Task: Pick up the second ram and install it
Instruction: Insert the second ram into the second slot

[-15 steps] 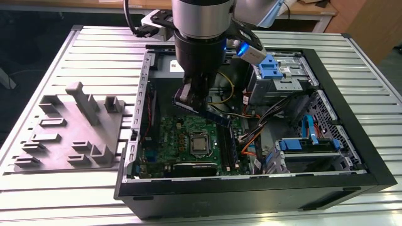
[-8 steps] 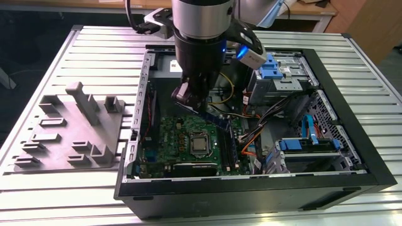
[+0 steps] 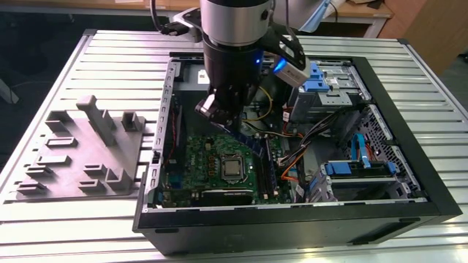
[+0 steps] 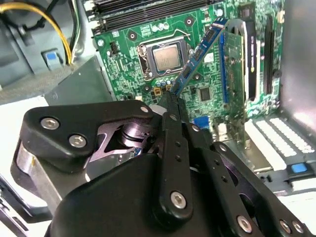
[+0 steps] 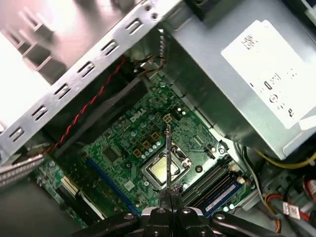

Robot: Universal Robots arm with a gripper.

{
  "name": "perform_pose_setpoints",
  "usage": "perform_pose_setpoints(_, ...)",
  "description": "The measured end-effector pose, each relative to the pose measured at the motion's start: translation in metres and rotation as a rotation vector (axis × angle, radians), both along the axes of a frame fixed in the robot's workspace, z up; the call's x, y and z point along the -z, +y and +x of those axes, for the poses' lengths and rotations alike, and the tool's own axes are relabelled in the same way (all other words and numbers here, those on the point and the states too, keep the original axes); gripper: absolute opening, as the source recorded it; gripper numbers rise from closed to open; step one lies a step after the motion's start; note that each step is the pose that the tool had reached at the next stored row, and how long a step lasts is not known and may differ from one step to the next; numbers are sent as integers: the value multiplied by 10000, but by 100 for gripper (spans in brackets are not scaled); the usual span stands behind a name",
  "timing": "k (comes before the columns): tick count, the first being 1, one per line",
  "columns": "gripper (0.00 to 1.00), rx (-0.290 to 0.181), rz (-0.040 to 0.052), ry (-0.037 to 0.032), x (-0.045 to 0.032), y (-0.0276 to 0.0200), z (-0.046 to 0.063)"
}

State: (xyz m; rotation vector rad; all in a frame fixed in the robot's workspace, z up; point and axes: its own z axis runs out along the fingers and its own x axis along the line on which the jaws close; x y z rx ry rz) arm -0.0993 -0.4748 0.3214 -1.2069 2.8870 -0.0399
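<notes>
**Second stick hanging over the board**

Slatted metal table (image 3: 109, 219) under everything, and the open case (image 3: 292, 219) lies on its side on it. The motherboard (image 3: 212, 159) faces up, which we reckon is there to let the arm come down from above.

The gripper (image 3: 219, 121) has its fingers clamped on one end of the second ram (image 3: 245, 139), pinching its flat faces. The stick pokes out slanted above the board, near the CPU socket (image 3: 232, 167) and not touching anything we can make out. In the first wrist view we're looking at it edge-on (image 5: 168, 158), with the memory slots (image 5: 217, 180) just off to one side, so we'd say it isn't seated yet.

Room looks decent over the socket. It gets tighter toward the exterior view's right, where black and orange cables (image 3: 292, 159) bunch up beside the board. The power supply (image 5: 237, 84) walls off another edge. Well off on the exterior view's left, outside the case, sits a grey fixture (image 3: 80, 148).
</notes>
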Motion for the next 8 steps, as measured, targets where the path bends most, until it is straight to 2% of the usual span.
perform_pose_setpoints(6,11,1071,0,0,8,0,0)
perform_pose_setpoints(8,11,1617,1,0,13,0,0)
